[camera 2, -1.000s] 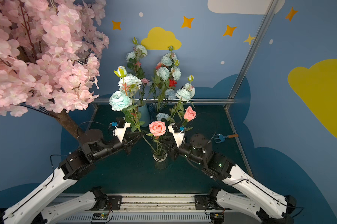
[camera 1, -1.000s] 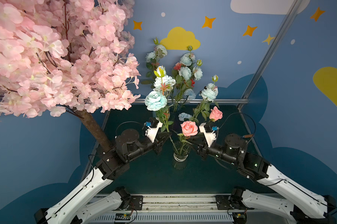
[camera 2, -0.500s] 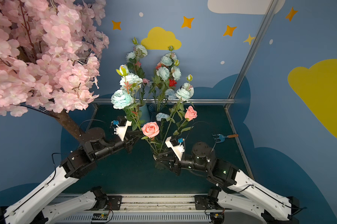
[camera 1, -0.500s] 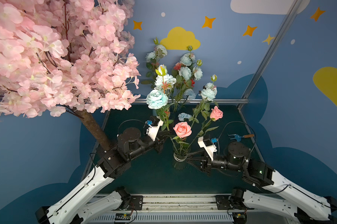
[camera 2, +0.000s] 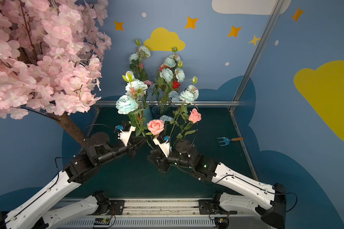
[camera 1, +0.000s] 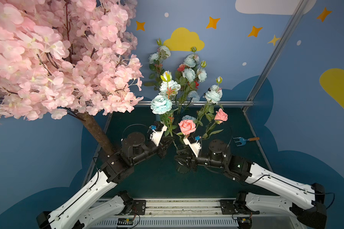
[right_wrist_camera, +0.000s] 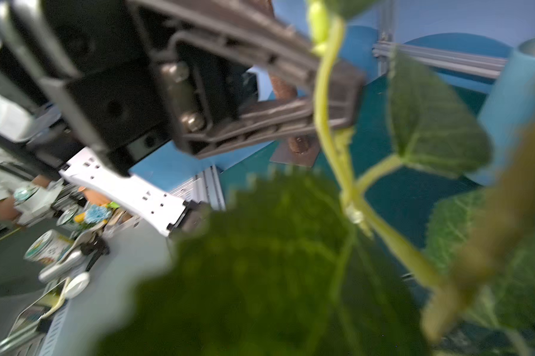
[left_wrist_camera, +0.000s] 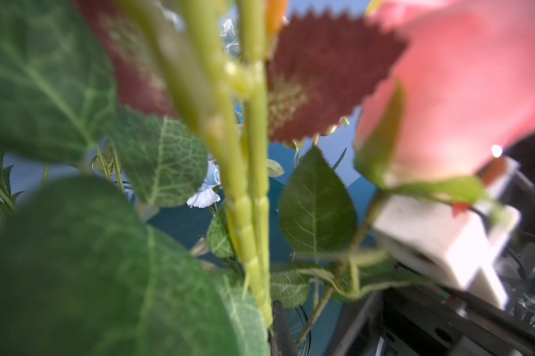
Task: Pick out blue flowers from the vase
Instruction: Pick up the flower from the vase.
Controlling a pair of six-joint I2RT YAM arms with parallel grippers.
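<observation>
**Top views: left tool pinches a blue flower stalk beside the vase**

Both top views show a pink tree point(camera 1: 48, 59) filling the left side, its trunk point(camera 1: 95, 132) at the left edge of the dark green worktop point(camera 1: 157, 184). The left arm point(camera 1: 91, 188) and right arm point(camera 1: 276, 182) reach in from the near rail and meet at mid-worktop.

Blue flowers point(camera 1: 189, 75) rise tallest at the back, from two pots point(camera 2: 147, 113) by the rear rail.

The left tool point(camera 1: 168, 141) is pressed together on the green stalk of one blue flower. Its big aqua head point(camera 1: 160, 104) stands high above the tool, just left of the vase point(camera 1: 182, 170). In the right wrist view that stalk point(right_wrist_camera: 321, 101) is nipped between the dark fingers point(right_wrist_camera: 275, 114). Its lower end runs toward the vase mouth, and I cannot tell whether it is inside.

The right tool point(camera 1: 179, 158) sits low against the vase and hides most of it. It is dark on dark, so I cannot tell whether it is spread or pressed together.

A second blue spray point(camera 1: 212, 96) leans right out of the vase, with two pink roses point(camera 1: 187, 126) below it. In the left wrist view one rose point(left_wrist_camera: 460, 92) is blurred, close beside the stalks.

A small blue fork point(camera 1: 244, 140) lies near the worktop's right edge, well apart from both tools.
</observation>
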